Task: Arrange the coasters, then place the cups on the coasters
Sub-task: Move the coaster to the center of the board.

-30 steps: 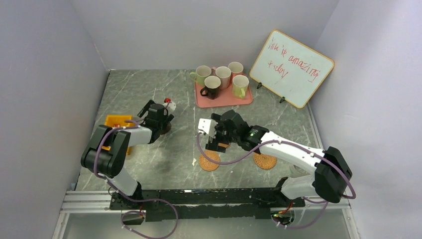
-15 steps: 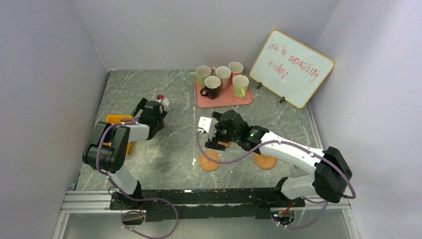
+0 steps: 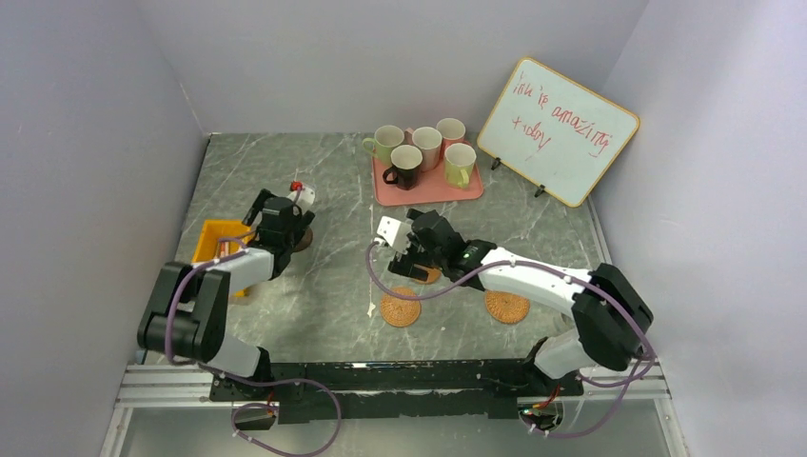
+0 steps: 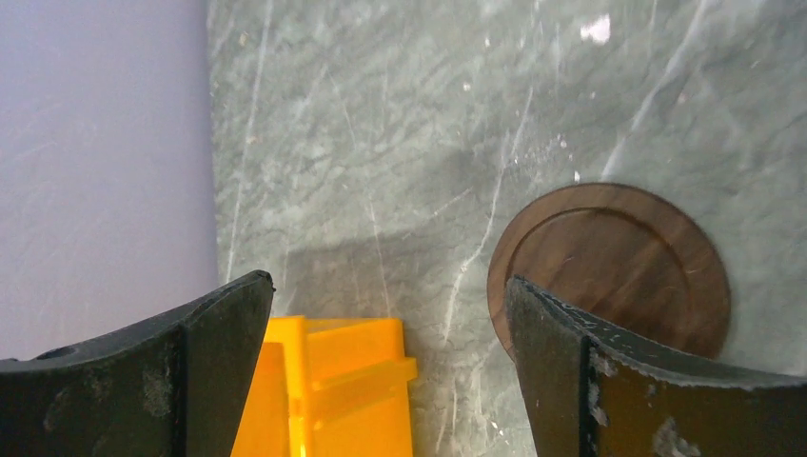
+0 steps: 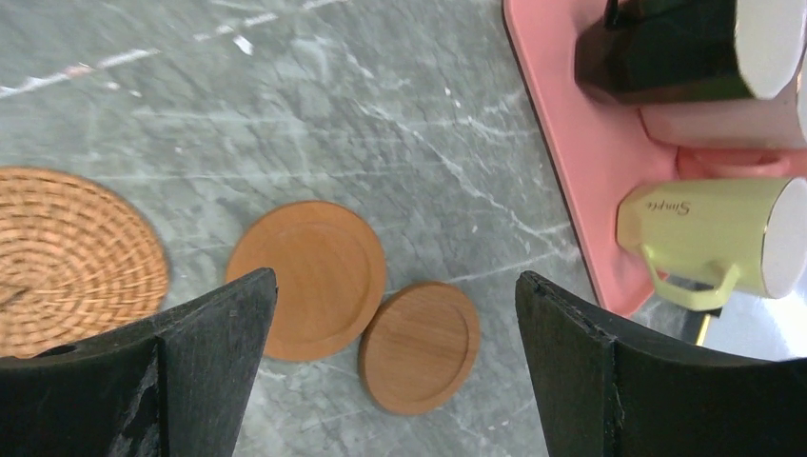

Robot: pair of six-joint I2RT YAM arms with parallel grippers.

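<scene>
My left gripper (image 4: pixel 388 284) hangs open over bare marble. A dark brown coaster (image 4: pixel 609 271) lies flat beside its right finger. From above, that gripper (image 3: pixel 283 228) stands just left of the dark coaster (image 3: pixel 303 238). My right gripper (image 5: pixel 395 279) is open above two smooth tan wooden coasters (image 5: pixel 309 276) (image 5: pixel 419 347) that touch at their edges. A woven coaster (image 5: pixel 71 257) lies to their left. Two woven coasters (image 3: pixel 400 307) (image 3: pixel 506 307) sit near the front. The cups, among them a dark brown one (image 3: pixel 405 167) and a pale green one (image 3: pixel 460 164), stand on the pink tray (image 3: pixel 447 190).
A yellow plastic box (image 3: pixel 214 243) sits by the left wall, also seen as the yellow box (image 4: pixel 328 390) under my left gripper. A whiteboard (image 3: pixel 557 129) with red writing leans at the back right. Grey walls close in the marble table on three sides.
My left gripper has drawn back to the left, away from the dark brown coaster, which stays on the table. My right gripper has shifted slightly toward the back above the wooden coasters.
</scene>
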